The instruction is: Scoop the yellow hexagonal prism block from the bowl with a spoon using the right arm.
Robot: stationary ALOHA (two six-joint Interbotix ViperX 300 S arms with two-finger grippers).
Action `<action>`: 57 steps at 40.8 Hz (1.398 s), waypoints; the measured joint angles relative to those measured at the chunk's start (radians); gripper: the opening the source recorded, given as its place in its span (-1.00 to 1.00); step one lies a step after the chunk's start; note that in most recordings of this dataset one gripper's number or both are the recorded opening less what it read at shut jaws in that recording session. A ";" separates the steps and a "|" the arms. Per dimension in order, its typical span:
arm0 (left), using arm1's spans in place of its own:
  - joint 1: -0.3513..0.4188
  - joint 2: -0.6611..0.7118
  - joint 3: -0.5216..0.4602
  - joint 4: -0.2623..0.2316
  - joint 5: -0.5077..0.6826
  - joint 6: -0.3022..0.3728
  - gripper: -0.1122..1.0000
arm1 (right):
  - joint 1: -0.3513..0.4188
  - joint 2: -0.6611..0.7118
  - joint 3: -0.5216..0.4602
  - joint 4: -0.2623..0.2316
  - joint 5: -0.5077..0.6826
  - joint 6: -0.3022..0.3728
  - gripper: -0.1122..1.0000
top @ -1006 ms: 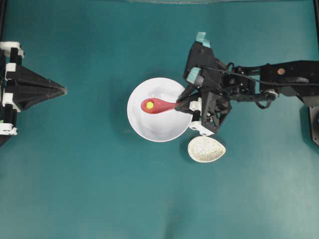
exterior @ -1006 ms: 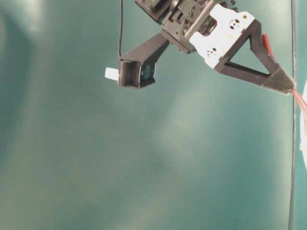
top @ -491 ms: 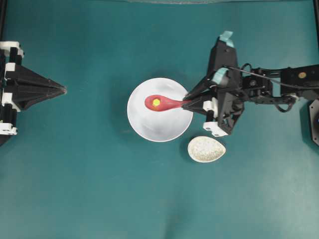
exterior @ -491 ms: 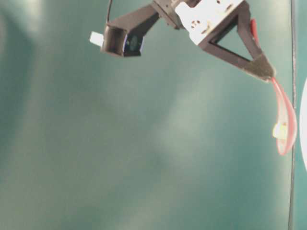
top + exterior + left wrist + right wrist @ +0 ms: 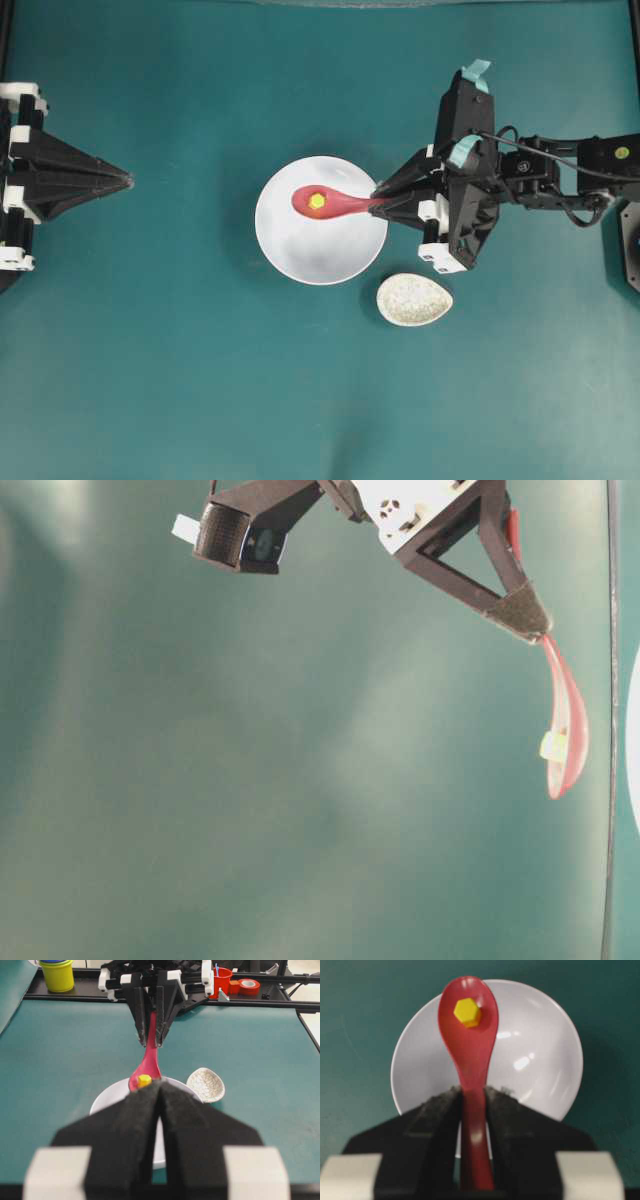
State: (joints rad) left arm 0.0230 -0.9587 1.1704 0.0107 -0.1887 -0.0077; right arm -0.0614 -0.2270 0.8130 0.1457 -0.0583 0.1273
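- Our right gripper (image 5: 385,203) is clamped on the handle of the spoon (image 5: 469,1030); the yellow hexagonal prism block (image 5: 467,1012) sits loose in its scoop, above the bowl (image 5: 290,255) at mid-table.
- Our left gripper (image 5: 125,181) waits by the table's left edge, jaws pressed together on nothing.
- Any tilt or jerk could roll the block off the shallow scoop.
- The glossy handle might pivot between our pads.

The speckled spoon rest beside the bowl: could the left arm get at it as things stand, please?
Probably yes. The left end effector is parked apart at the table's edge, and the bowl and the spoon lie between, but the spoon rest sits beside them, uncovered from above.
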 measured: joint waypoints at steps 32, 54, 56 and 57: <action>0.000 0.002 0.000 0.000 0.003 -0.008 -0.80 | 0.000 0.000 0.000 -0.003 0.000 0.000 -0.40; 0.002 0.000 0.000 -0.002 0.031 -0.012 -0.80 | 0.000 0.000 0.000 -0.003 -0.020 -0.002 -0.40; 0.002 0.002 -0.002 -0.002 0.032 -0.012 -0.80 | 0.000 0.000 0.000 -0.003 -0.020 -0.002 -0.40; 0.000 0.002 -0.002 0.000 0.034 -0.012 -0.80 | 0.000 0.000 0.000 -0.003 -0.020 -0.002 -0.40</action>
State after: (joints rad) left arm 0.0230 -0.9572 1.1689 0.0107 -0.1549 -0.0199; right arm -0.0614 -0.2270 0.8130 0.1427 -0.0782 0.1258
